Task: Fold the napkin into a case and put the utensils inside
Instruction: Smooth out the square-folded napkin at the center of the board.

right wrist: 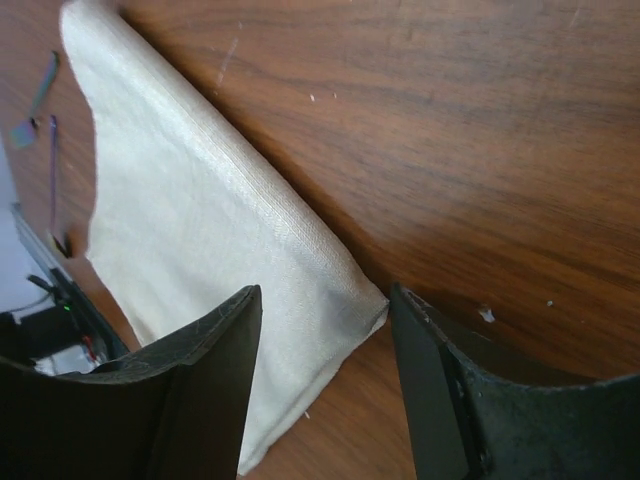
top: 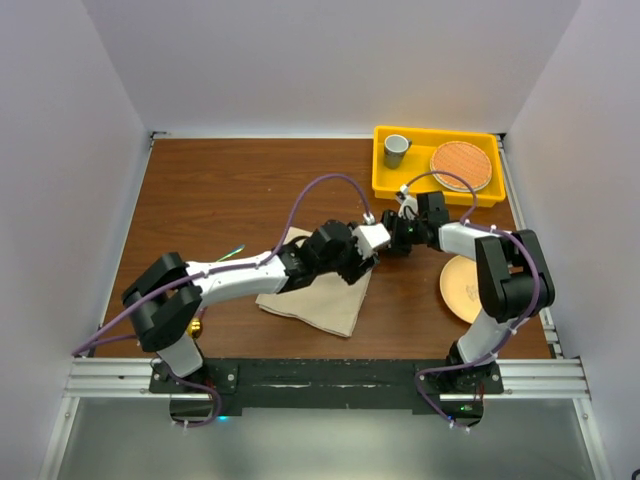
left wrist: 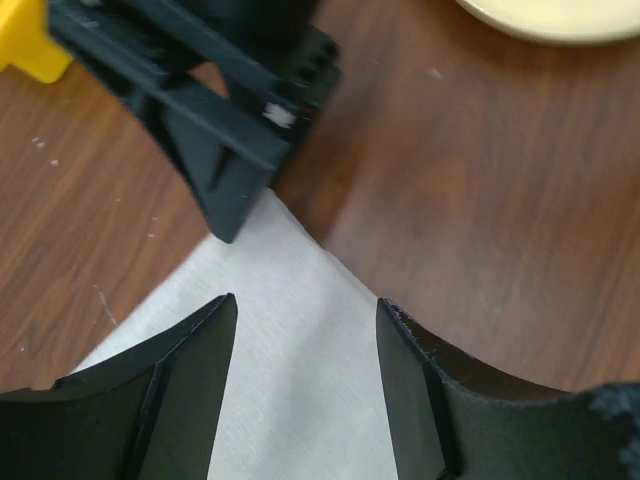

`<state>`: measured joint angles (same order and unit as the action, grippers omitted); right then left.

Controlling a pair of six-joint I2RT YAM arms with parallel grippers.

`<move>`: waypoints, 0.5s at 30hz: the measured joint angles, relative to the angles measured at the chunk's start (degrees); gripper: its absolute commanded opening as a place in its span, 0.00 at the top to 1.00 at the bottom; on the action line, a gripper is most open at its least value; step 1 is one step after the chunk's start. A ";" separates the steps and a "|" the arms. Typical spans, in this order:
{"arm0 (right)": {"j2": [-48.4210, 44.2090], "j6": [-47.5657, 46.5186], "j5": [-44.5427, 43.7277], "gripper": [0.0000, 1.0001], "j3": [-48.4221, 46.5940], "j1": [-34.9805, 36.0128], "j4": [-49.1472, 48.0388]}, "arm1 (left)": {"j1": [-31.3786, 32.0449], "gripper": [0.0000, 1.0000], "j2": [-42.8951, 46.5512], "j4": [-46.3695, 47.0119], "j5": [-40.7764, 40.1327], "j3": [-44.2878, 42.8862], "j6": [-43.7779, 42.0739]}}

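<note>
Left hand [left wrist: 305, 318] and right hand [right wrist: 325, 300] both spread empty astride the napkin [right wrist: 200, 230] corner; best grip one layer cleanly, lift low, keep fold edges aligned.

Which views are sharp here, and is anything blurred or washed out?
Top external: evenly lit and sharp. Left wrist: the right gripper is blurred, and the napkin looks washed out, pale grey. Right wrist: the napkin weave and the table grain are crisp.

A dark brown wooden bench [top: 230, 190] sits boxed in by plain white walls [top: 330, 60] on three sides, evenly lit, with a metal rail [top: 330, 375] along its near edge.
</note>
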<state>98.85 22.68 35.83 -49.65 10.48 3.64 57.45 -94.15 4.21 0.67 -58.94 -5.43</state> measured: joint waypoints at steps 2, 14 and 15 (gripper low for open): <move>0.00 1.86 1.20 0.44 0.50 -0.83 -1.62 | -1.51 0.37 -0.66 1.38 -0.46 -0.44 2.29; -5.20 6.75 2.21 0.73 6.99 -4.74 -1.29 | -5.55 0.48 -5.75 1.36 2.95 -4.39 10.71; -5.16 6.93 1.99 0.73 7.93 -4.76 -1.22 | -5.55 0.48 -6.91 0.83 3.19 -5.46 10.82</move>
<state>93.69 29.61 37.82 -41.71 5.72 2.42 51.90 -101.06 5.04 3.86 -64.40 5.39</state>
